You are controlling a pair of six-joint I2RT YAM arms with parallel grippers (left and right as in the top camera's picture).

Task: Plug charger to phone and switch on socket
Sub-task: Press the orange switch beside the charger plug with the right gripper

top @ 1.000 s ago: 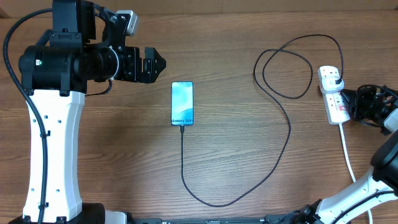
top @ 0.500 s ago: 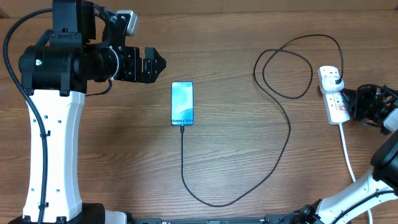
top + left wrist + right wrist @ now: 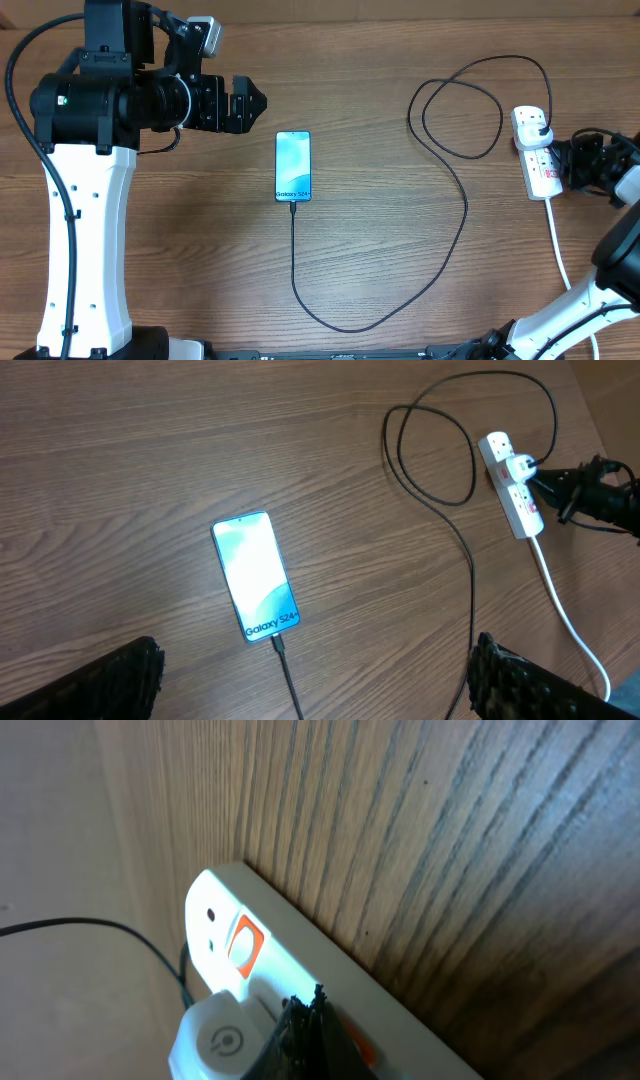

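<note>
The phone (image 3: 293,166) lies flat mid-table with its screen lit, and it also shows in the left wrist view (image 3: 256,575). The charger's thin black cable (image 3: 465,215) is plugged into the phone's near end. It loops right to a white adapter (image 3: 533,123) seated in the white socket strip (image 3: 541,172). My right gripper (image 3: 557,160) is shut, and its tip rests on the strip beside an orange-red switch (image 3: 245,942), next to the adapter (image 3: 220,1035). My left gripper (image 3: 250,103) is open and empty, above the table to the left of the phone.
The strip's thick white cord (image 3: 560,250) runs toward the near edge. The charger cable makes a wide loop (image 3: 460,105) at the back right and a long curve (image 3: 340,322) near the front edge. The table's right edge is close behind the strip.
My right gripper has shifted slightly toward the far side along the socket strip. The phone, the cable and the left arm have not moved.
</note>
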